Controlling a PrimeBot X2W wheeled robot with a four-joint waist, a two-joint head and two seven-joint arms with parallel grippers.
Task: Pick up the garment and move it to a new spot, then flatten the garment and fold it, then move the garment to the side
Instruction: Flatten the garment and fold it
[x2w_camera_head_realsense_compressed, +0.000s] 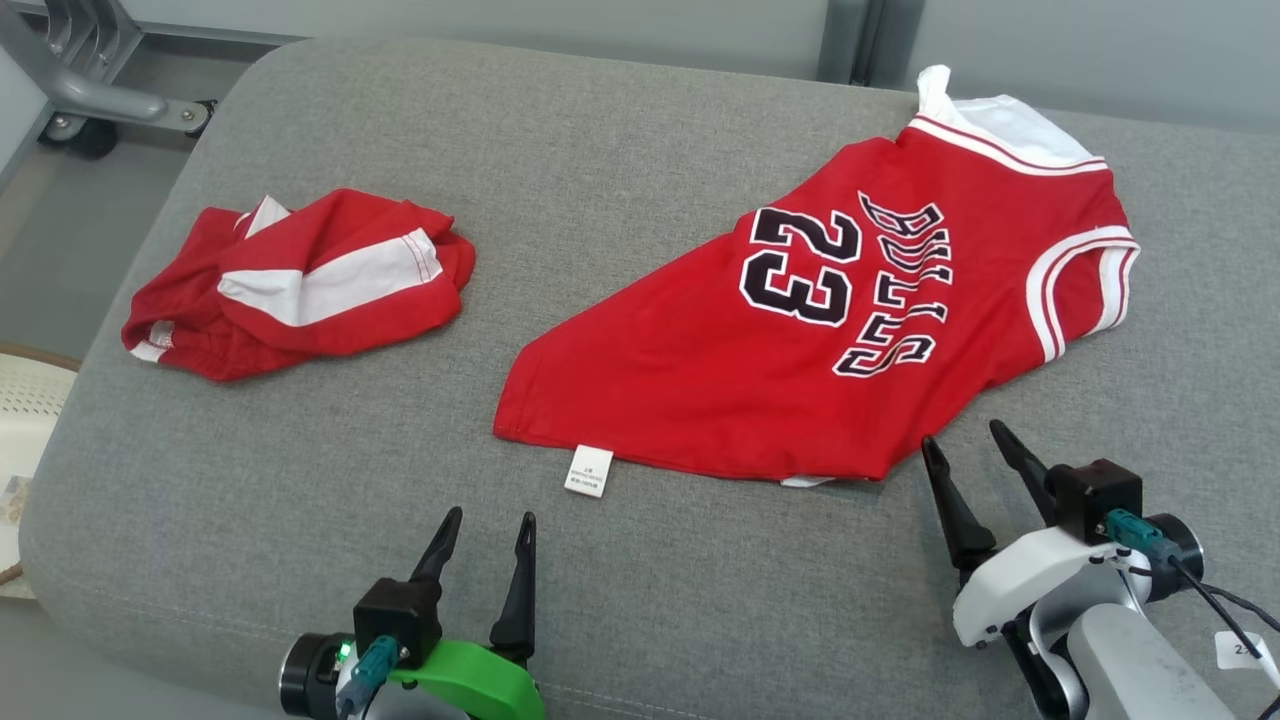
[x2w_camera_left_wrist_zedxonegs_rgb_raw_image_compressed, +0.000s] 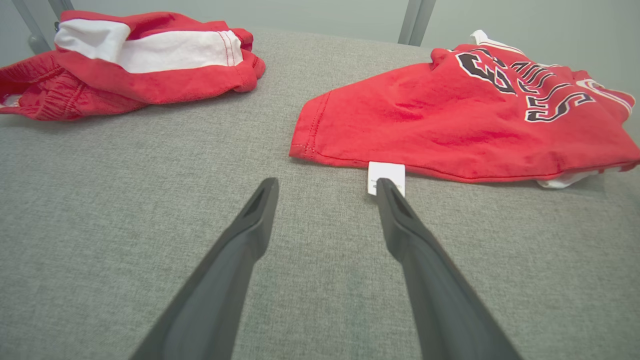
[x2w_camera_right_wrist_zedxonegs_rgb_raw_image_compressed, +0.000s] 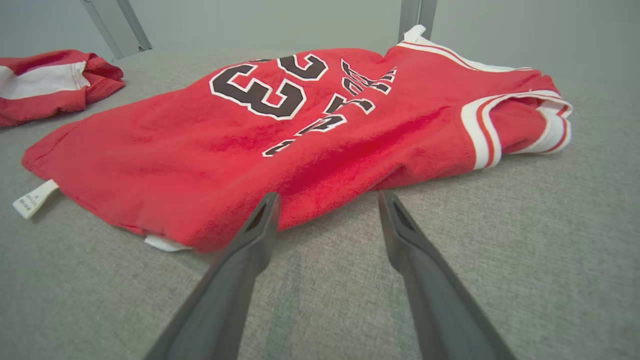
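Red jersey (x2w_camera_head_realsense_compressed: 800, 340), "BULLS 23" face up, lies on right half of grey cushion (x2w_camera_head_realsense_compressed: 640, 130), collar toward far edge. White care label (x2w_camera_head_realsense_compressed: 588, 470) sticks out from its near hem. Crumpled red-and-white shorts (x2w_camera_head_realsense_compressed: 300, 285) well apart to the left. Left gripper (x2w_camera_head_realsense_compressed: 491, 515): fingers spread, holding nothing, tips near the label. Right gripper (x2w_camera_head_realsense_compressed: 963, 434): fingers spread, holding nothing, just beside the jersey's near right corner

Crumpled red shorts (x2w_camera_head_realsense_compressed: 300, 290) with a white stripe lie on the left part of a grey cushion (x2w_camera_head_realsense_compressed: 600, 150). Beyond its far left corner stands a metal frame (x2w_camera_head_realsense_compressed: 80, 90) on a caster (x2w_camera_head_realsense_compressed: 80, 138). A pale basket (x2w_camera_head_realsense_compressed: 25, 400) sits beside its left edge.
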